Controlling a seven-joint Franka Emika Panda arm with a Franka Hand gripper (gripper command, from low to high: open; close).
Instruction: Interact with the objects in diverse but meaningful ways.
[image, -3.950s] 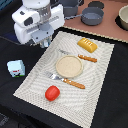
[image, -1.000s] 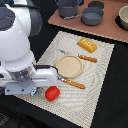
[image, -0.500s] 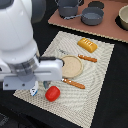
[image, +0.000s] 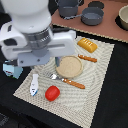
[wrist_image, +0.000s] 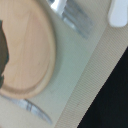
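A: Tomato is sitting on the mat's near edge, beside the bottle.

B: Tool partly hidden; spread wide. Risk: descending blind, it could clip the plate or fork.

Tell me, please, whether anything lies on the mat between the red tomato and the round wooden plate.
Yes. In the exterior view, a fork with an orange handle lies on the mat between the red tomato and the round wooden plate, just beside the plate's rim.
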